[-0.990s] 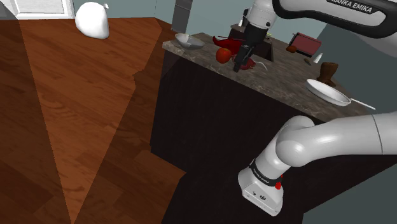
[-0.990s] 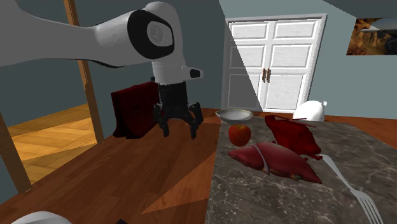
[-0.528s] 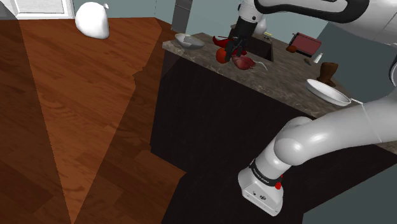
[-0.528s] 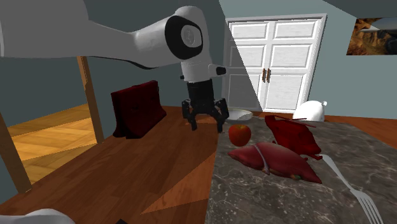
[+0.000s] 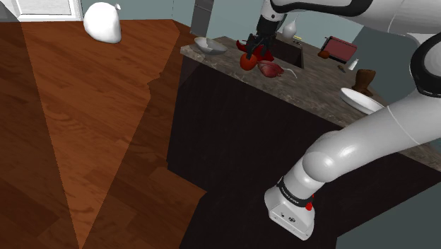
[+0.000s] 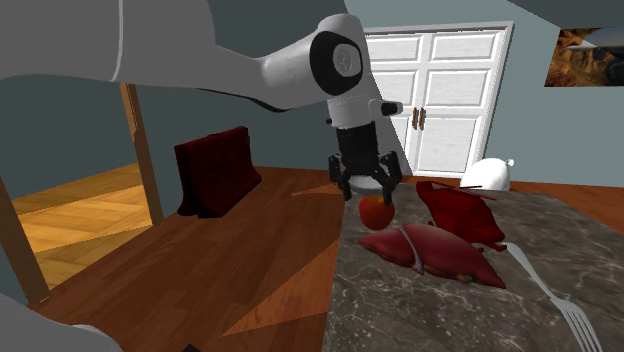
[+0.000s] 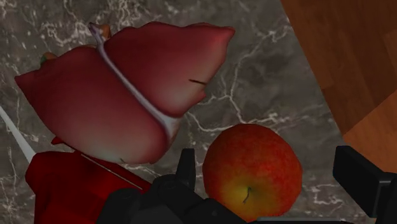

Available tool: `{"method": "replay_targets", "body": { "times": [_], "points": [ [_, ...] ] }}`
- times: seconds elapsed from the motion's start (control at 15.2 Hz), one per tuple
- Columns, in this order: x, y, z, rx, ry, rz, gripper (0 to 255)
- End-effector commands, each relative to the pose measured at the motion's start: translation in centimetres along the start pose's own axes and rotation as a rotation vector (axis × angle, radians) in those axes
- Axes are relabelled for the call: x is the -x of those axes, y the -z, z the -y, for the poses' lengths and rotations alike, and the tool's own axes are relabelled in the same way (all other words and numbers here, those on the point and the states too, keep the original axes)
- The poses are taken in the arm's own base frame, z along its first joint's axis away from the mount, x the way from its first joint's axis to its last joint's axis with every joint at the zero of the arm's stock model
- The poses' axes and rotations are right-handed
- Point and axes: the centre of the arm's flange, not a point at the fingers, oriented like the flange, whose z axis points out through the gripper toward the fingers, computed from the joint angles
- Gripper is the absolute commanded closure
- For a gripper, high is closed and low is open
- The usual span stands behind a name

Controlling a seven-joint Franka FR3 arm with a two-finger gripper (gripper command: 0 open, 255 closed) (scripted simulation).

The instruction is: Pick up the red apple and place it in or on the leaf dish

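Wrist view | pincer (image 7: 270, 175) spread, straddling red apple (image 7: 253, 170), not clasping | apple straight ahead, off-centre in the gap | pink-red thing (image 7: 114, 102) just beside, on bench (image 7: 267, 76)

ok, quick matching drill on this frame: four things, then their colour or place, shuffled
Things:
1. apple
2. leaf dish
3. fork
4. door

Colour or place:
A. white, in the far wall
B. red, between the open jaws
C. grey-white, on the counter beyond the apple
D. pale, flat on the counter by the pink-red thing

Pairs: 1-B, 2-C, 3-D, 4-A
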Motion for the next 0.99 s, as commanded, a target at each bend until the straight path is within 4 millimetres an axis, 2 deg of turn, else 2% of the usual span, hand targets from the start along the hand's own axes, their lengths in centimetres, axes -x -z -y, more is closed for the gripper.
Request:
{"method": "replay_targets", "body": {
  "times": [0.0, 0.33, 0.86, 0.92],
  "points": [
    [-0.4, -0.8, -0.2, 0.002, -0.007, -0.002, 0],
    [-0.4, -3.7, -0.2, 0.002, -0.007, -0.002, 0],
    [-0.4, -3.7, -0.2, 0.002, -0.007, -0.002, 0],
    [-0.4, -3.7, -0.2, 0.002, -0.007, -0.002, 255]
  ]
}}
